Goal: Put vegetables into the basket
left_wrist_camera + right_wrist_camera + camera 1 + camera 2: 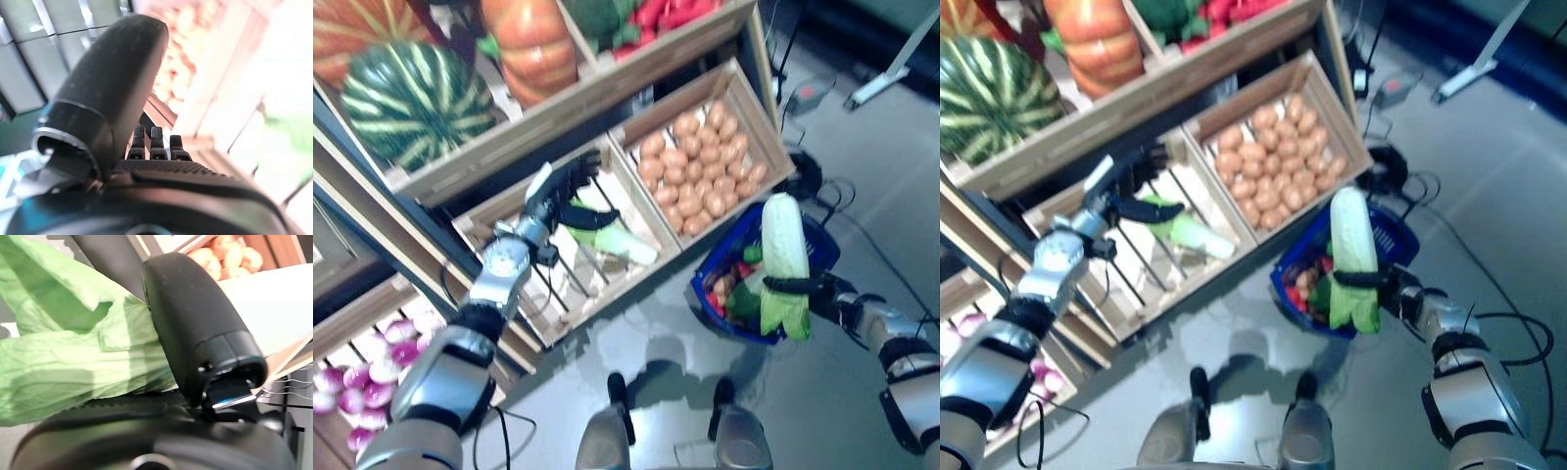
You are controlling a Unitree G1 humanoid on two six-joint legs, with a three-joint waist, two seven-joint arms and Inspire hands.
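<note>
My right hand is shut on a long pale napa cabbage, holding it upright above the blue basket on the floor. In the right wrist view my thumb presses across its green leaves. The basket holds red, green and brown vegetables. My left hand reaches open into a slatted wooden crate, its fingers just over another napa cabbage lying inside. That cabbage shows as a green blur past the left hand's fingers.
A crate of potatoes sits right of the cabbage crate, just behind the basket. On the shelf above are a watermelon, pumpkins and red peppers. Purple-white bulbs fill a low crate at the left.
</note>
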